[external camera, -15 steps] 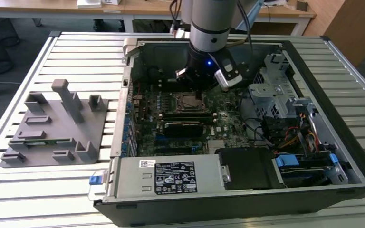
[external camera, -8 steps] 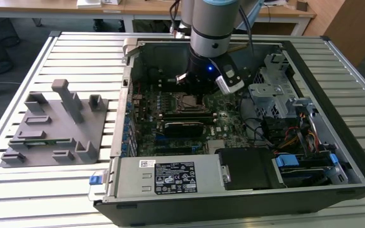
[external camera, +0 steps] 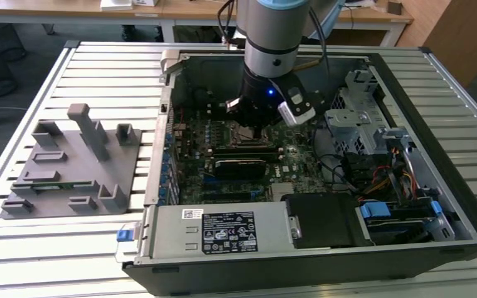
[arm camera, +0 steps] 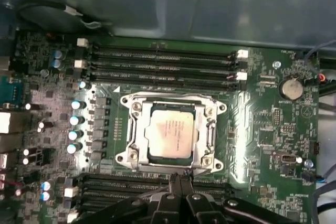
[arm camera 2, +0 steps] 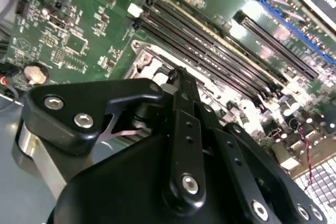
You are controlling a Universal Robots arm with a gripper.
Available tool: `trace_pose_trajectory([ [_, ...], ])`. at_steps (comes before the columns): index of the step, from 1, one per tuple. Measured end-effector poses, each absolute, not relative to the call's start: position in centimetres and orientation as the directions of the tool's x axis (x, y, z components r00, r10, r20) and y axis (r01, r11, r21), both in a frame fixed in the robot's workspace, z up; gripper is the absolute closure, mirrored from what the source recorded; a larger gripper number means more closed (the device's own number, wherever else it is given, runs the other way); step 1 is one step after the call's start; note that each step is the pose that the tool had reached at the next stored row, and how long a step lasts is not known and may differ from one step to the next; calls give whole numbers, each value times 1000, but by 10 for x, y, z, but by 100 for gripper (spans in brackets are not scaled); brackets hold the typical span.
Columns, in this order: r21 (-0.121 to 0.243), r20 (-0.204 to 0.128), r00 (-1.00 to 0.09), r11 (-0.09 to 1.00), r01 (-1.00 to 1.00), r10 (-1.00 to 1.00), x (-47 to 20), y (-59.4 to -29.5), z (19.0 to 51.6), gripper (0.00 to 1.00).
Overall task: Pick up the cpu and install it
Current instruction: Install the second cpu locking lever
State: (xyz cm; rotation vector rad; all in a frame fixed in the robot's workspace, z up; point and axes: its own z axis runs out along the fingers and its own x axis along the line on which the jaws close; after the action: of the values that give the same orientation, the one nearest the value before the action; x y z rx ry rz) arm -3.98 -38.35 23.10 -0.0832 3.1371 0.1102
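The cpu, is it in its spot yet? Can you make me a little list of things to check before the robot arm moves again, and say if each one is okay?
1. The cpu lies inside the socket frame on the motherboard: ok.
2. It sits square with the frame, not tilted, in the first wrist view: ok.
3. It is pressed fully home in the socket: cannot tell.
4. The gripper is off the cpu, beside the frame's edge, holding nothing: ok.
5. The memory slots next to the socket hold one memory module, with nothing lying across them: ok.
6. In the exterior view the gripper is low inside the computer case, with cables off to the exterior view's right: ok.
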Motion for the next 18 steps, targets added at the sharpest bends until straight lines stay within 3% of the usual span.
trace_pose_trajectory([
  [4, 96, -3, -999, 994, -53, -53, -40, -387, 231, 89],
  [9, 99, 18, -998, 994, -51, -53, -40, -392, 231, 89],
  [18, 104, 23, -998, 993, -50, -53, -40, -399, 230, 89],
])
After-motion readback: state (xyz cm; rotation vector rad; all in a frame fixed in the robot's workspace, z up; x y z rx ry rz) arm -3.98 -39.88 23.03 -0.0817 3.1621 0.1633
